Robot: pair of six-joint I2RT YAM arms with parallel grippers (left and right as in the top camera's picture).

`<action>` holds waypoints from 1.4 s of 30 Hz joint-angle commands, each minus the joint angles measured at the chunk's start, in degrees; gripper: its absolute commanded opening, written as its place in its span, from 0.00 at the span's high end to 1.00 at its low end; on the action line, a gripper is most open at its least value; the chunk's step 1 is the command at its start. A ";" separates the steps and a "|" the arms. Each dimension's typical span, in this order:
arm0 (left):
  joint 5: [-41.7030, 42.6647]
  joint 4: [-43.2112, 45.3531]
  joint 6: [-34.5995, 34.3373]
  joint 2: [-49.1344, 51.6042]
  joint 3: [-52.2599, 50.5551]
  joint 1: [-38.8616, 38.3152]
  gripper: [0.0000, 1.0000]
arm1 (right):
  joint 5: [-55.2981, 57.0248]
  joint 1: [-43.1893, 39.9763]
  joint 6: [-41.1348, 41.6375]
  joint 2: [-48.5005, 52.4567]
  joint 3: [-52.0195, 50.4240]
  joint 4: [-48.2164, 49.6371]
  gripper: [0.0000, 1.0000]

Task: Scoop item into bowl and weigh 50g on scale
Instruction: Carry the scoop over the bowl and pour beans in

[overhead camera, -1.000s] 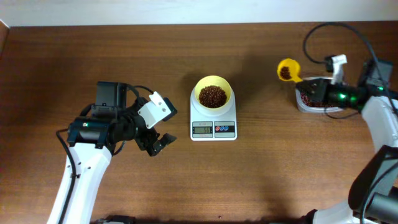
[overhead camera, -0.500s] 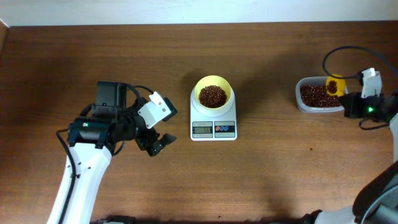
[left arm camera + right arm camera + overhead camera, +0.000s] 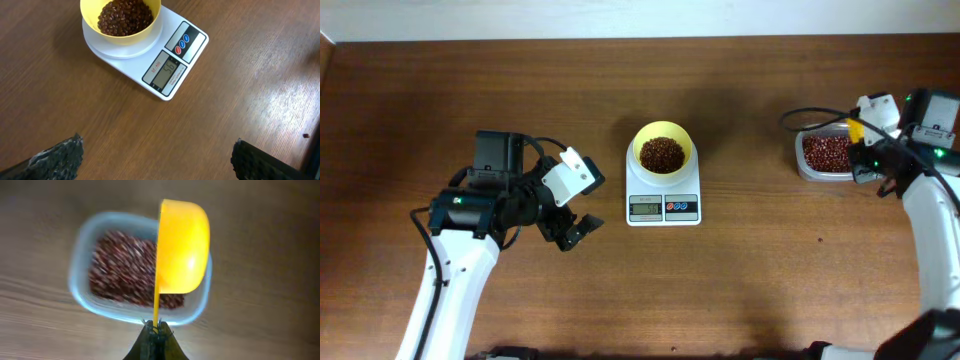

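The pale yellow bowl sits on the white scale, with a heap of dark red-brown beans inside. The left wrist view shows the same bowl, its beans and the scale with a lit display. My left gripper hovers open and empty over bare table, left of the scale. My right gripper is shut on the thin handle of the orange-yellow scoop. The scoop is turned on its side above the clear tub of beans.
The clear tub stands at the far right of the brown wooden table. A stray bean lies on the wood in front of the tub. A black cable loops from the right arm over the tub's back edge.
My right arm has swung the scoop from left of the tub back to above it, and the scoop has rolled onto its side. The left arm, bowl and scale have not moved.
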 commanded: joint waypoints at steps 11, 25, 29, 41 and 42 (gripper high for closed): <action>0.17 -0.11 0.76 -0.02 -0.17 0.35 0.01 | -16.11 32.81 -2.32 6.67 0.46 10.99 0.96; 0.17 -0.11 0.76 -0.02 -0.17 0.35 0.01 | -8.94 38.49 -5.88 14.88 0.46 16.15 0.96; 0.17 -0.11 0.74 -0.02 -0.17 0.35 0.01 | -6.64 38.49 -8.31 15.10 0.46 16.35 0.96; 0.17 -0.11 0.76 -0.02 -0.17 0.35 0.01 | -13.11 38.49 -5.09 16.39 0.46 16.02 0.96; 0.17 -0.11 0.74 -0.02 -0.17 0.35 0.01 | -13.11 38.49 -4.52 16.39 0.46 15.32 0.96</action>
